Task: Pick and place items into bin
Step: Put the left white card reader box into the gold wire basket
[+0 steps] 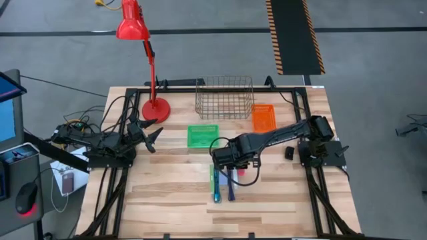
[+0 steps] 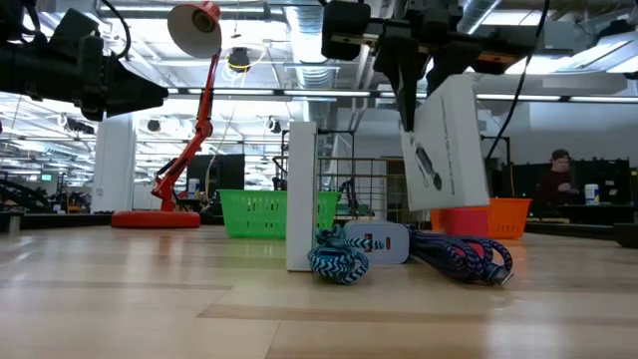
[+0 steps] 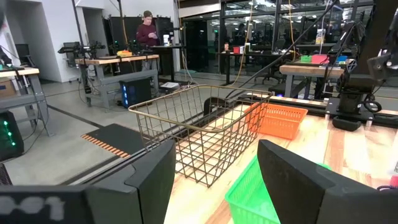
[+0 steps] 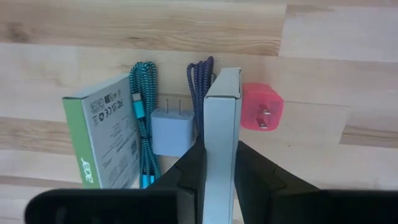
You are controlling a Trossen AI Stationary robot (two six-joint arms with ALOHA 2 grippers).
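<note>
My right gripper hangs over the middle of the table, pointing down, shut on a white flat box. Below it on the wood lie a teal braided cable, a dark blue braided cable, a pale blue-grey plug block and a pink-red plug block. A second box with a green edge stands on its narrow side beside them. My left gripper waits open at the table's left side, pointing level toward the bins. My right gripper pinches the white box between its two fingers, one on each broad face, at the box's upper end. The fingers come from above, pointing down. The box hangs below them, lifted clear of the table and tilted.
A green bin, an orange bin and a wire basket stand toward the far edge. A red desk lamp stands at the far left. A small dark thing lies near the right arm's base. Bare wood lies toward the near edge.
</note>
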